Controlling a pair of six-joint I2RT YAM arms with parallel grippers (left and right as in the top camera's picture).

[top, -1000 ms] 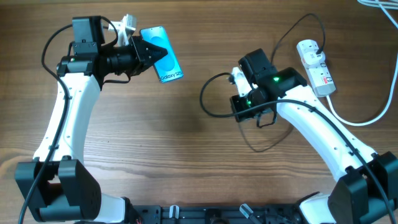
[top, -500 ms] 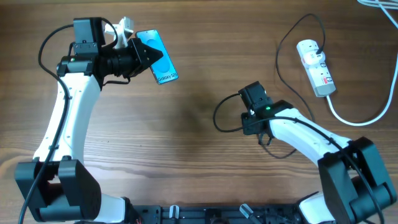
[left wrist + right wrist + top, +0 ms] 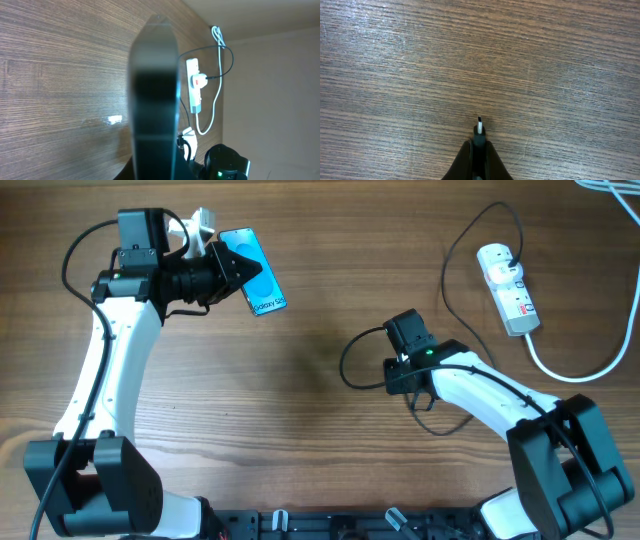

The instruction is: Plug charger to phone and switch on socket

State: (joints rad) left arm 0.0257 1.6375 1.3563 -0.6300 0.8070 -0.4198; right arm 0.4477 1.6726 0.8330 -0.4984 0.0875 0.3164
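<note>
Lowered: right end effector (image 3: 479, 146) (clenched on charger (image 3: 479, 128)); left end effector (image 3: 238, 268) still grips phone (image 3: 266, 282).

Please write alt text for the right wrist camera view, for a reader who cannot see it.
The right gripper pinches the black plug of the charger, its small metal tip pointing up in the picture. Behind it is the wood-grain table.

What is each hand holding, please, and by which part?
The left hand grips the phone at one long edge; the right hand pinches the charger by its black plug body, metal tip protruding.
</note>
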